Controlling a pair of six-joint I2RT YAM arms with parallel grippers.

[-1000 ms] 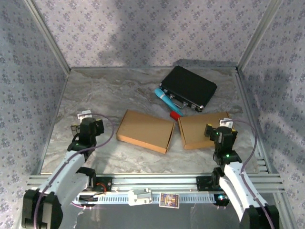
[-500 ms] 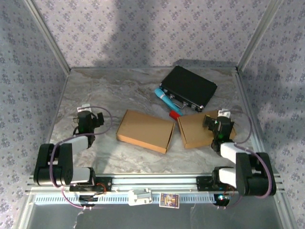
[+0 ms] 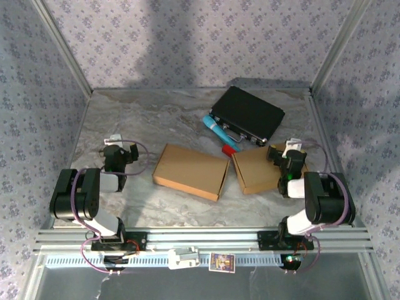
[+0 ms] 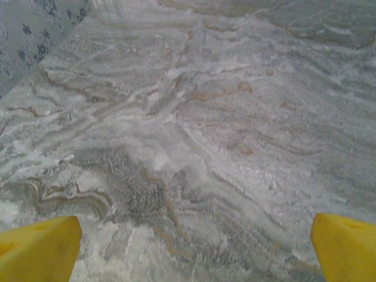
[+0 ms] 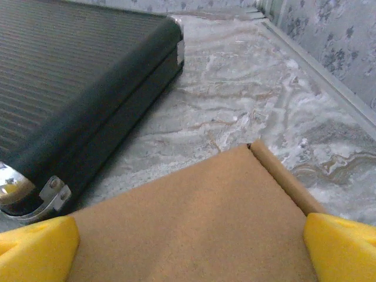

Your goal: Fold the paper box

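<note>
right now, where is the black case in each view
top external: black case at the back of the marble table, right of centre, behind the right cardboard box.
right wrist: the black case lies upper left, beyond that box's far corner.
left wrist: marble table between the yellow fingers.
shared landmark: the marble table.

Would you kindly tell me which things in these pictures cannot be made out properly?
- Top view: the red thing is too small to identify.
- Top view: part of the right box lies hidden under the right claw.
- Right wrist view: the black case is cut off by the left edge.
- Top view: the card on the front rail is too small to read.
</note>
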